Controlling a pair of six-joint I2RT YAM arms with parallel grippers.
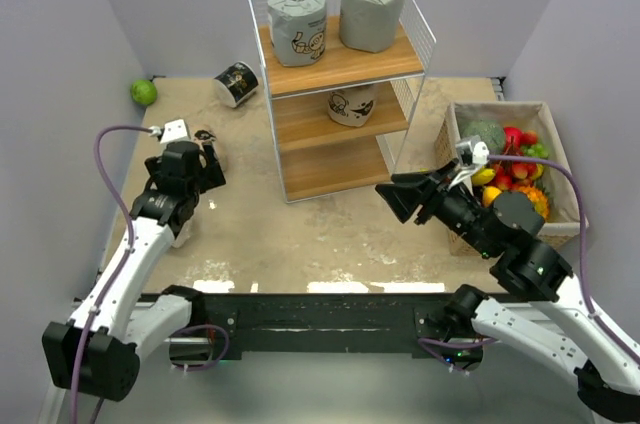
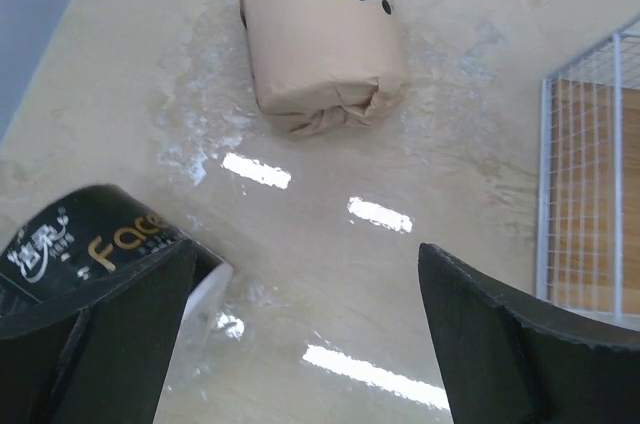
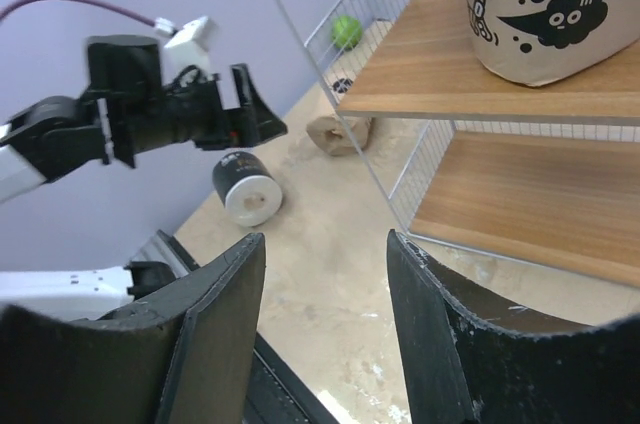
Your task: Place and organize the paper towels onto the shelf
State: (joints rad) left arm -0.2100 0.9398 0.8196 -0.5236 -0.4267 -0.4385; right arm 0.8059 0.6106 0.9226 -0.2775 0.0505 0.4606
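Top external view: the shelf point(image 1: 320, 172) stood at upper centre of the table point(image 1: 300, 234), three wooden boards in a white wire frame.
Top tier: the left grey roll point(image 1: 297, 19), bearing a cartoon print, and the right grey roll point(image 1: 372, 9) stood upright side by side.
Middle tier: the shelved beige roll point(image 1: 350, 104) stood upright.
Far black roll point(image 1: 237, 82): lay on the table just upper left of the shelf.
Loose beige roll point(image 2: 320, 39): lay on its side at top centre of the left wrist frame, apart from the fingers.
Near black roll point(image 2: 70, 254): lower left of that frame, partly behind one finger, gold print showing.
Left end effector point(image 2: 305, 254): spread wide, gripping nothing, over bare table.
Right end effector point(image 3: 322, 244): fingers apart, gripping nothing, beside the shelf's lower boards.
Green fruit point(image 1: 143, 92): upper left of the table.
Basket point(image 1: 500, 109): right of the shelf, filled with fruit.
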